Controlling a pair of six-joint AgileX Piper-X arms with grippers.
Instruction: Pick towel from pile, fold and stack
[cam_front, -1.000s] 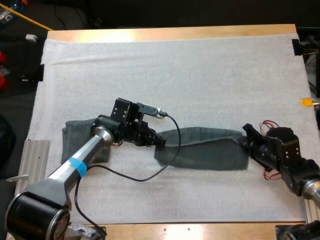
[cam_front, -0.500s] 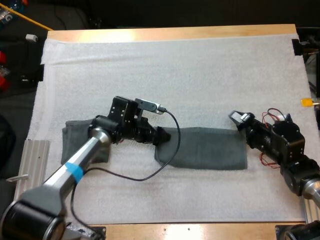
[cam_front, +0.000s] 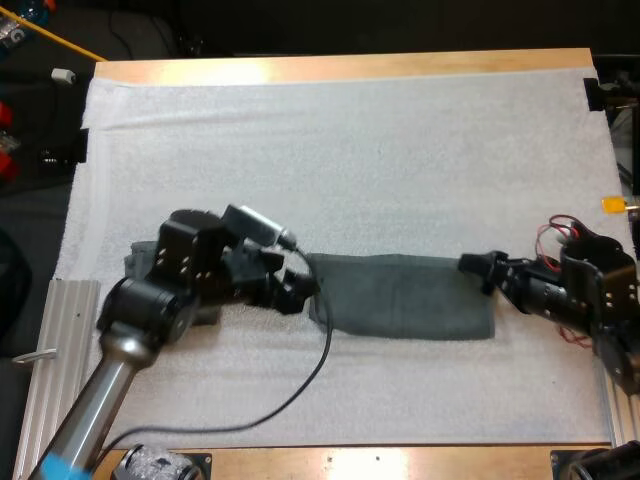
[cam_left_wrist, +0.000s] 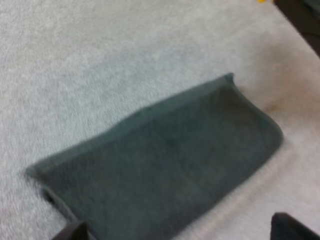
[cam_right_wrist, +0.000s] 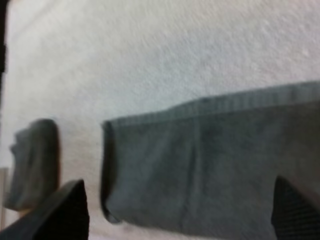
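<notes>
Folded stack (cam_right_wrist: 32, 165): dark grey-green, at the left side of the white mat (cam_front: 380, 150), partly under the left arm.
Left gripper (cam_front: 300, 290): fingers spread, at the towel's left end.
Towel (cam_front: 405, 310): lying flat mid-mat in a long strip, between both grippers.
Right gripper (cam_front: 476, 268): fingers spread, at the towel's right end.

Left tool (cam_front: 300, 291) and right tool (cam_front: 473, 267) released the towel (cam_front: 400, 310).
</notes>
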